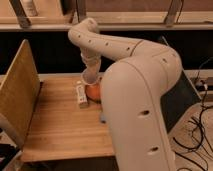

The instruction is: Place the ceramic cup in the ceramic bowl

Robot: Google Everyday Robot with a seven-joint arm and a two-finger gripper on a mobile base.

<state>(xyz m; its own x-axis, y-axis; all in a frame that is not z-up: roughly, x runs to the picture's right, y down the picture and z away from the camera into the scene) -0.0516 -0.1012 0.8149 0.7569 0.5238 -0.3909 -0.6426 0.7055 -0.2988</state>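
The gripper [92, 81] points straight down at the far middle of a wooden table [55, 122], at the end of a white wrist ringed with ribs. Whether it is spread or closed cannot be told, because it blends into the pale wrist above it, but it is carrying the ceramic cup at its tip. The ceramic cup can be picked out as a separate shape.

Directly beneath the gripper sits the ceramic bowl [94, 95], an orange-red dish resting on the tabletop. Only its left part shows (the rest is hidden behind the robot's arm). Just beside the bowl's left edge lies a slim white tube-shaped bottle [81, 95], on its side, with its length running from the back of the table toward the front. Nearer the front, a small blue-grey object [102, 119] peeks out from behind the arm.

The arm [107, 45] rises from the wrist to a bend high above the table, then slopes down to the right into a very large white segment that fills the right foreground. A tall cork-brown panel [20, 85] stands upright along the table's left edge. Behind the table runs a pale shelf rail [130, 22] with metal uprights. Dark cables [200, 130] trail on the floor at the far right.
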